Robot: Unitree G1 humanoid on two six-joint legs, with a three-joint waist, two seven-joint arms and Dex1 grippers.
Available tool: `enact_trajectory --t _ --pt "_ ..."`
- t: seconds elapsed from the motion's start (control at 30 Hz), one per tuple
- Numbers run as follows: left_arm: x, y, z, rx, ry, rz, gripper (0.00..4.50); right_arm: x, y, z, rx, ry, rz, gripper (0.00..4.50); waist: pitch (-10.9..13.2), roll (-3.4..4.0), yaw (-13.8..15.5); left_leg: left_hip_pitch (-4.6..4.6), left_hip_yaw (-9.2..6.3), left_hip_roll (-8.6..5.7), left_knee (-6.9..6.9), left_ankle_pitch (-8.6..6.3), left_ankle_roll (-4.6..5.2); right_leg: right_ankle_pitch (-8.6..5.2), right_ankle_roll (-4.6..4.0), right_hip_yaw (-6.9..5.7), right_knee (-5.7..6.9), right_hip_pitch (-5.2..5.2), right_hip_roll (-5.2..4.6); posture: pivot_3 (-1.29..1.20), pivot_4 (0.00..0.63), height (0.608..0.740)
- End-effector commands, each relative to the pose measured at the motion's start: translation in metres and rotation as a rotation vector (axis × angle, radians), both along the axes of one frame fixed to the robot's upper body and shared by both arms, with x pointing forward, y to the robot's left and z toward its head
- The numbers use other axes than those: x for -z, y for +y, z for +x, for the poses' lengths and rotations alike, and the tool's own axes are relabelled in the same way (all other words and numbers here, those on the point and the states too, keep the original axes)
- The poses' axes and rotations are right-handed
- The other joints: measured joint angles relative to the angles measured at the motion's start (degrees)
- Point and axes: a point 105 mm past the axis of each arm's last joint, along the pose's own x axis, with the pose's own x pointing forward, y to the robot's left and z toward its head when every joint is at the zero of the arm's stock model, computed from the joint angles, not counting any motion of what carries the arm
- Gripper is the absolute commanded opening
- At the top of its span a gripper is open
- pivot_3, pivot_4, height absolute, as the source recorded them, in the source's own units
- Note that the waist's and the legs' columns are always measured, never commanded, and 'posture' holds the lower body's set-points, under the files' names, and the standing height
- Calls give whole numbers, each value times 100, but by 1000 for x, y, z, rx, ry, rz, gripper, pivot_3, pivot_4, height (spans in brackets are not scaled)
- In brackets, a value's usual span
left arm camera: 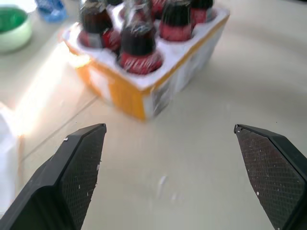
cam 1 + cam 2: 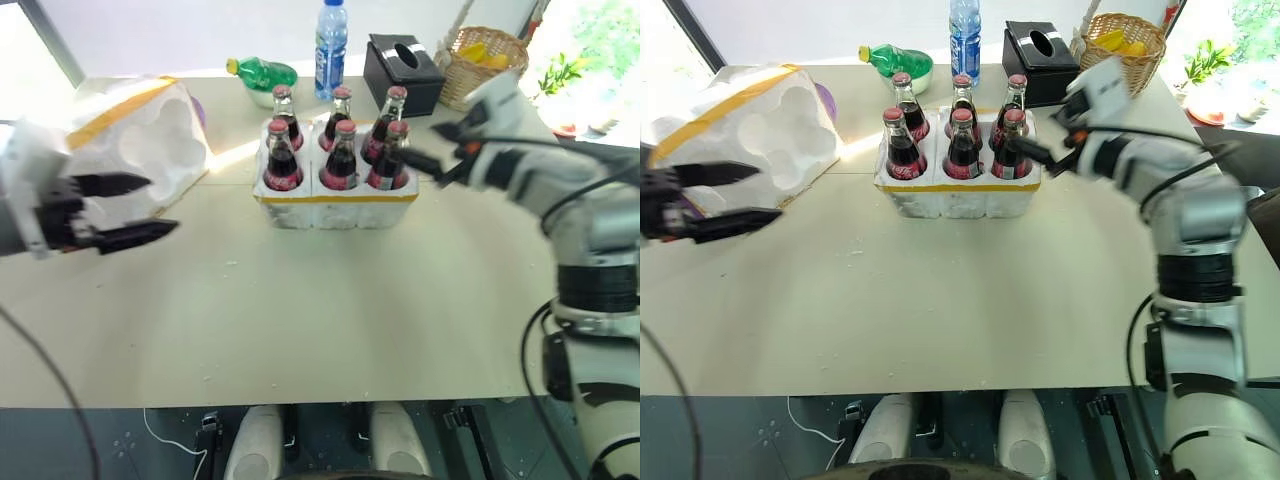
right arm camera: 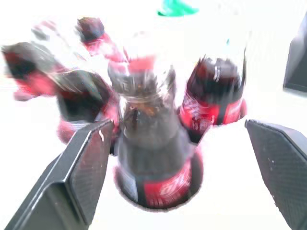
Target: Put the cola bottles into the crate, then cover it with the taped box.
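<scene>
Looking over the table (image 2: 320, 330), I see my left gripper (image 2: 150, 207) raised on the left with its fingers spread wide, holding nothing, just in front of the taped box (image 2: 140, 135), which lies tilted with its hollows facing me. My right gripper (image 2: 1035, 153) sits level beside the crate (image 2: 335, 205), jaws wide apart and pointing at the near right bottle without clamping it. All six cola bottles (image 2: 341, 155) stand upright in the crate's wells. Behind it are a green bottle (image 2: 262, 72), a water bottle (image 2: 331, 45), a black tissue box (image 2: 402, 72) and a basket (image 2: 480, 62).
</scene>
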Motion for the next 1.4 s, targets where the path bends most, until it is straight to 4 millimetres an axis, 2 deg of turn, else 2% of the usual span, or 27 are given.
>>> enact_trajectory --t 0.03,0.13,0.23,0.3,0.4,0.5,0.6,0.7,0.93,1.07,1.1,1.13,1.3,1.33,1.4 --pt "-27 41 -14 -99 -38 94 4500 -37 -15 -20 -56 -70 -15 4467 -1 0 -2 4 2 -1 0 -1 0 -3 -4 0 2 1 0 0 150 740" --pt "-32 85 -18 -214 -7 198 4500 -44 -24 -27 -89 -56 -51 4467 -3 0 -21 12 8 1 -4 -2 -2 -13 -23 -1 6 1 0 0 150 740" --pt "-32 126 -16 -322 27 318 4500 -43 -18 -35 -171 -53 -93 4467 -2 0 -35 10 19 2 -7 -2 -2 -15 -29 -1 13 -12 -2 0 150 740" --pt "-28 140 -14 -357 41 362 4500 -42 -12 -40 -219 -49 -88 4467 -2 1 -34 10 23 5 -9 -2 -1 -11 -23 0 18 -14 -5 0 150 740" --pt "-15 157 0 -399 66 415 4500 -37 -1 -48 -295 -37 -96 4467 -3 0 22 6 38 5 -9 -4 4 -11 -22 -1 21 -15 -4 0 150 740" --pt "-6 160 20 -412 81 441 4500 -32 6 -65 -389 -28 -118 4467 -8 -8 89 4 46 -6 -7 -3 6 -10 -20 -2 24 -11 1 0 150 740" --pt "2 158 42 -436 97 438 4500 -31 12 -96 -534 -31 -138 4467 -14 -32 140 -1 45 -9 8 -5 11 -7 -15 -7 34 -1 4 0 150 740" --pt "15 156 55 -451 129 442 4500 -34 14 -113 -582 -34 -148 4467 -15 -40 144 -6 48 -9 16 -11 22 1 -2 -6 23 1 -1 0 150 740" --pt "42 145 80 -462 165 432 4500 -39 9 -116 -512 -51 -146 4467 -19 -50 116 -4 34 10 19 -18 34 1 -1 -5 15 -6 -11 0 150 740" --pt "48 138 89 -472 153 396 4500 -36 9 -115 -490 -50 -143 4467 -19 -51 107 -6 34 11 19 -18 34 1 -1 -4 21 -7 -11 0 150 740" --pt "48 137 91 -477 144 373 3964 -36 9 -115 -488 -51 -141 4500 -19 -51 108 -6 34 11 19 -18 34 1 -1 -5 23 -7 -11 0 150 740" --pt "48 135 93 -480 138 351 3661 -37 10 -115 -485 -53 -137 4500 -19 -51 108 -6 34 11 19 -18 34 1 -1 -4 22 -7 -11 0 150 740" --pt "50 129 97 -466 133 323 1129 -34 7 -112 -449 -47 -145 4500 -21 -53 125 -6 32 11 23 -18 35 1 -1 -5 21 -5 -11 0 150 740" --pt "49 129 98 -465 127 330 735 -32 6 -111 -441 -38 -145 4500 -21 -54 131 -6 32 11 24 -19 35 1 -1 -5 21 -5 -11 0 150 740" --pt "45 128 99 -462 104 334 735 -28 3 -109 -426 -14 -139 4500 -21 -54 133 -6 32 11 24 -19 35 1 -1 -4 21 -5 -12 0 150 740"
